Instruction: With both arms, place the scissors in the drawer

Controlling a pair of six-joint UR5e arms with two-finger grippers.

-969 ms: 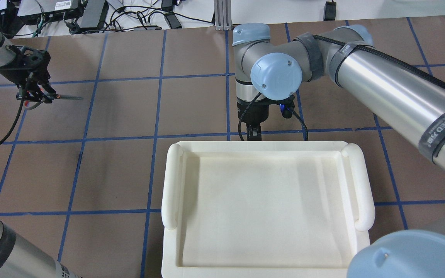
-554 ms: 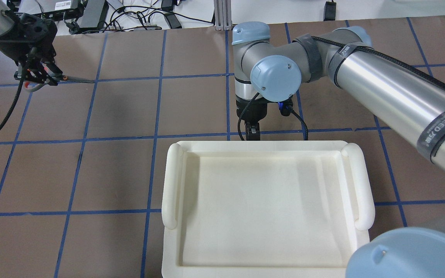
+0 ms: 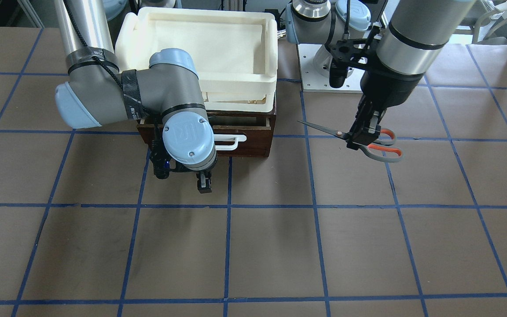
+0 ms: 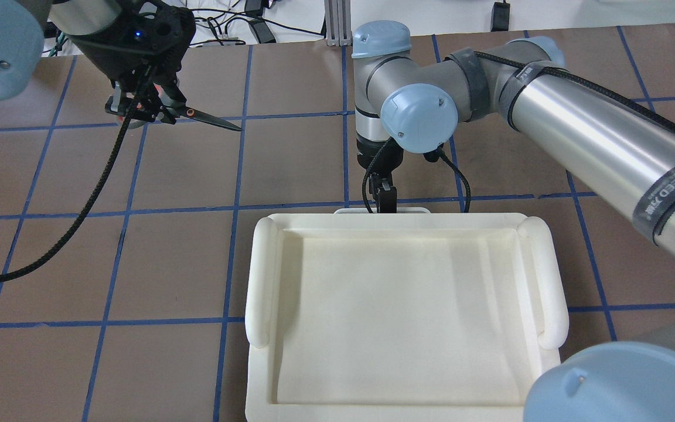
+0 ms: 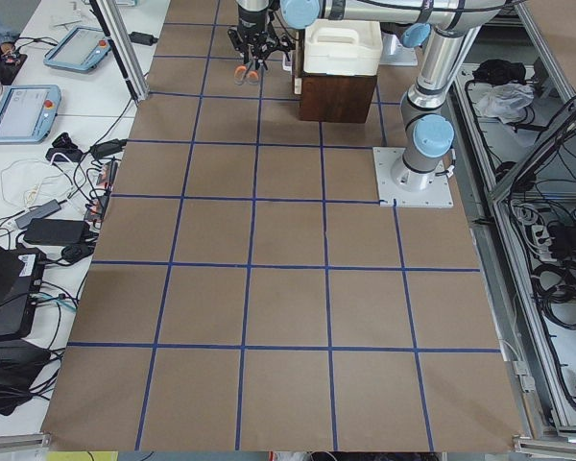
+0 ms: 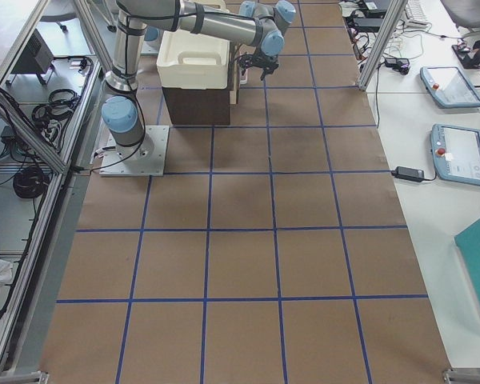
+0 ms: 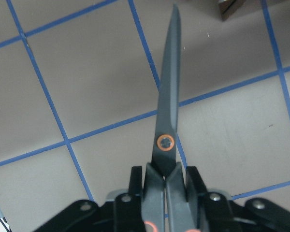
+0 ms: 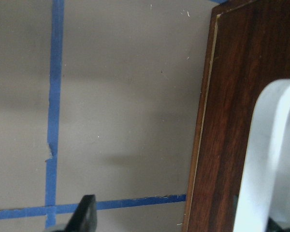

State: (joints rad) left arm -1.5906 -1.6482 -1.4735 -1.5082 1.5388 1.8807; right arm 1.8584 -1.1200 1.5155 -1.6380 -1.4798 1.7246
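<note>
My left gripper (image 3: pixel 359 134) is shut on the scissors (image 3: pixel 324 128) near the pivot and holds them above the table, to the side of the drawer. The blades point toward the drawer and the grey and orange handles stick out behind. The closed blades (image 7: pixel 166 111) show in the left wrist view. The drawer (image 3: pixel 253 141), with a dark brown front, stands a little out. My right gripper (image 3: pixel 203 182) hangs at its white loop handle (image 3: pixel 231 143), which also shows in the overhead view (image 4: pixel 349 210). One finger (image 8: pixel 84 212) stands well clear of the handle (image 8: pixel 266 145). The other finger is hidden.
A cream-white foam tray (image 4: pixel 258 281) sits on top of the dark wooden cabinet that holds the drawer and hides the drawer from above. The brown table mat has a blue tape grid. The left arm's base plate (image 3: pixel 324 83) lies beside the cabinet.
My left gripper has risen and carried the scissors to the right, toward the cabinet. My right gripper has drawn slightly away from the tray, and the white handle now shows past the tray's edge.
</note>
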